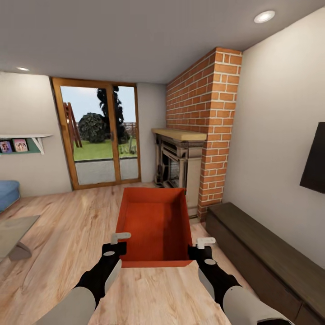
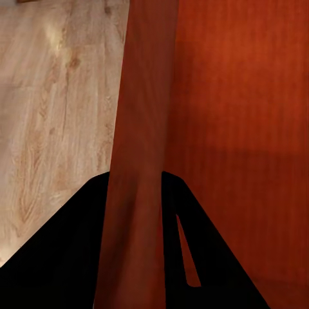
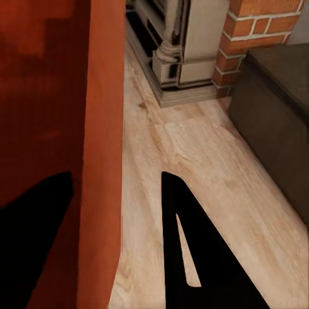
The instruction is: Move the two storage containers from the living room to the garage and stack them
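The black left gripper (image 1: 118,246) is clenching the left wall of the orange-red rectangular plastic bin (image 1: 155,221), one finger (image 2: 58,257) outside and one inside. The black right gripper (image 1: 201,250) is grasping the bin's right wall the same way. The lidless bin is hanging between them above the light wood plank floor (image 1: 72,234). Just right, a low dark bench (image 1: 266,257) is lining the white wall. Beyond, a red brick fireplace (image 1: 198,131) and wooden-framed glass doors (image 1: 100,135) are standing.
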You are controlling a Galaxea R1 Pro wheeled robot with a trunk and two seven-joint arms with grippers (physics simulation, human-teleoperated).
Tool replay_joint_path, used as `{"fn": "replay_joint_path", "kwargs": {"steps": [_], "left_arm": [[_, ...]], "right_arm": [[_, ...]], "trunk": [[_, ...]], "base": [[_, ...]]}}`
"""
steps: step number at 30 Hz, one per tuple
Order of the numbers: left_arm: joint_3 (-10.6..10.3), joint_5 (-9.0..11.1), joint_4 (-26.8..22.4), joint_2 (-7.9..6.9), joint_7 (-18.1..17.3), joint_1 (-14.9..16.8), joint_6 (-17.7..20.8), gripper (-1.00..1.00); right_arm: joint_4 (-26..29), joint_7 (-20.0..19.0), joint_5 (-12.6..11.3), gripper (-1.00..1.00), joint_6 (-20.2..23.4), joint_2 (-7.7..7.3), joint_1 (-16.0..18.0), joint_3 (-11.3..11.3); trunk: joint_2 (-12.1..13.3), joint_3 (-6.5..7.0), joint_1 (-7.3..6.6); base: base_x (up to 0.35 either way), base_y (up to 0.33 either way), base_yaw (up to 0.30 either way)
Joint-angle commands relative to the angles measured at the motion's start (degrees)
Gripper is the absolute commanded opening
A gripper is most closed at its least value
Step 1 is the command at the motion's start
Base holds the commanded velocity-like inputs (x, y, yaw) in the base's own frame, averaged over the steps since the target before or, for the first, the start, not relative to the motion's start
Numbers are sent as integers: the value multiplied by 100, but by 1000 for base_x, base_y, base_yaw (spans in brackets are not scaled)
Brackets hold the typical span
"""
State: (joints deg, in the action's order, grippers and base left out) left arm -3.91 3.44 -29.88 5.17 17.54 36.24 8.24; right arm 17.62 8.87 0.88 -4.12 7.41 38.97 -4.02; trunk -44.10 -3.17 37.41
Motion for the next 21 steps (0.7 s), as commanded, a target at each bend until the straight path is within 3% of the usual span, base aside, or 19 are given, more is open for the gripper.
{"fn": "replay_joint_path", "kwargs": {"steps": [1, 21], "left_arm": [[-13, -54, -15, -7, 74, 6, 46, -100], [-7, -54, 26, 1, 74, 6, 46, -100]], "right_arm": [[-9, 56, 9, -100, -10, 11, 5, -20], [-10, 53, 8, -100, -10, 40, 5, -20]], "trunk": [[-8, -10, 1], [-8, -10, 1]], "base": [[0, 0, 272], [0, 0, 273]]}}
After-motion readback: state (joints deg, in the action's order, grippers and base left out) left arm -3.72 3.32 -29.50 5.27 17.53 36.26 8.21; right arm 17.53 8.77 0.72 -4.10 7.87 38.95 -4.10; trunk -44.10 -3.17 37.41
